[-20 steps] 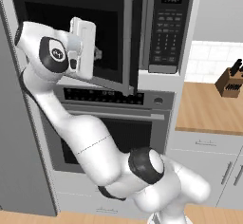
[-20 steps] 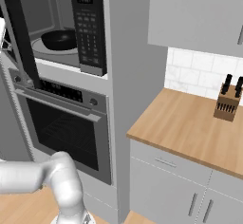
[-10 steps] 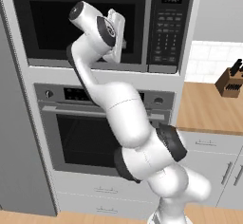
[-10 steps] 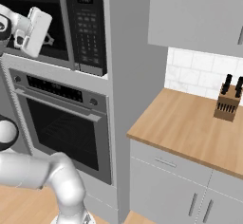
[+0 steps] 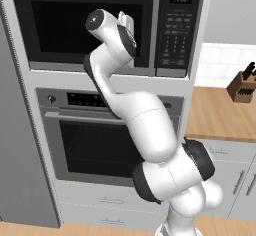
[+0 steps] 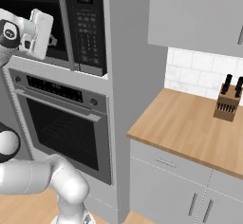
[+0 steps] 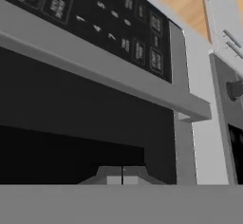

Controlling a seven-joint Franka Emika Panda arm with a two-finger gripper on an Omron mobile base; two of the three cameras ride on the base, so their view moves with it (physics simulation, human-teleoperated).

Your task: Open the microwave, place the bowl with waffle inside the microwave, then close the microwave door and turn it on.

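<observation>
Since a second ago the microwave door [image 5: 85, 25] has swung from partly open to flush shut, and the arm has followed it across, from far out on the left to close against the glass.

The jaws are pressed fully together and hold nothing; in the hand view the gripper [image 7: 122, 175] sits right up at the dark window, just beside the long grey bar handle [image 7: 102, 71]. In the right base view the hand [image 6: 38, 33] hangs in front of the door, left of the handle. The bowl with waffle can no longer be seen; judging by the shut door, it sits inside the microwave [image 5: 107, 27].

So the closing step looks done, and what remains is switching the appliance on. That calls for drawing back a little from the glass, shifting past the handle to the keypad panel [image 5: 175, 35], and pushing the closed fingertips squarely onto the start button without brushing its neighbours.
</observation>
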